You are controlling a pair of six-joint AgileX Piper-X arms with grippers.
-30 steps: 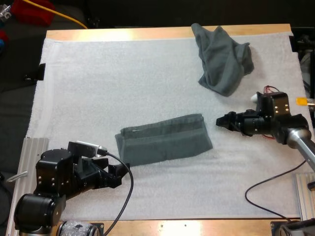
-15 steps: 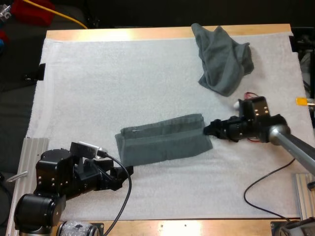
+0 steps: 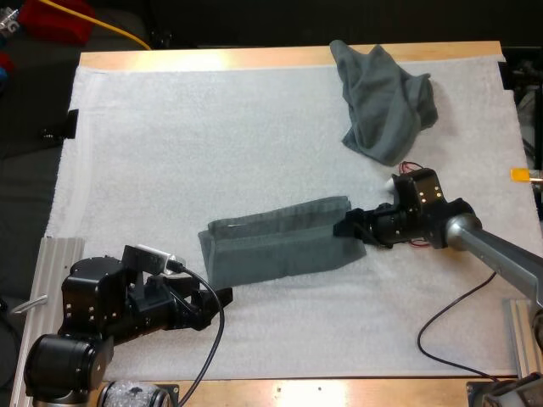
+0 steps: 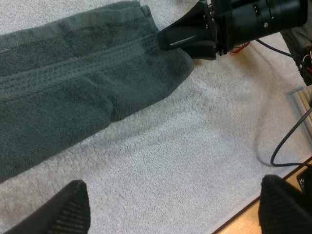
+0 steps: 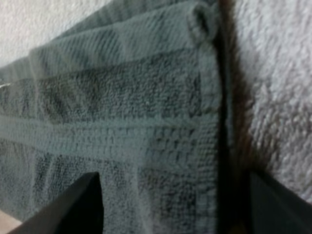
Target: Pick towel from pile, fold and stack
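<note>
A dark grey-green towel (image 3: 284, 242), folded into a long strip, lies mid-mat. A crumpled towel (image 3: 386, 102) sits at the far right. My right gripper (image 3: 346, 229) is low at the strip's right end. In the right wrist view it (image 5: 173, 204) is open, and the end of the folded towel (image 5: 122, 112) lies between its fingers (image 5: 73, 204). My left gripper (image 3: 216, 298) is just below the strip's left end. In the left wrist view it (image 4: 173, 209) is open with bare mat between its fingertips (image 4: 63, 209), the folded towel (image 4: 73, 92) ahead and the right gripper (image 4: 180, 39) at the towel's far end.
The white mat (image 3: 170, 144) covers the wooden table (image 3: 212, 58). A metal rail (image 3: 55, 254) lies at the left edge beside my left arm. A black cable (image 3: 441, 326) loops on the mat near the front right.
My right gripper has moved left across the mat to the folded towel's right end. My left gripper has edged slightly right toward the towel's left end. Both towels lie as before.
</note>
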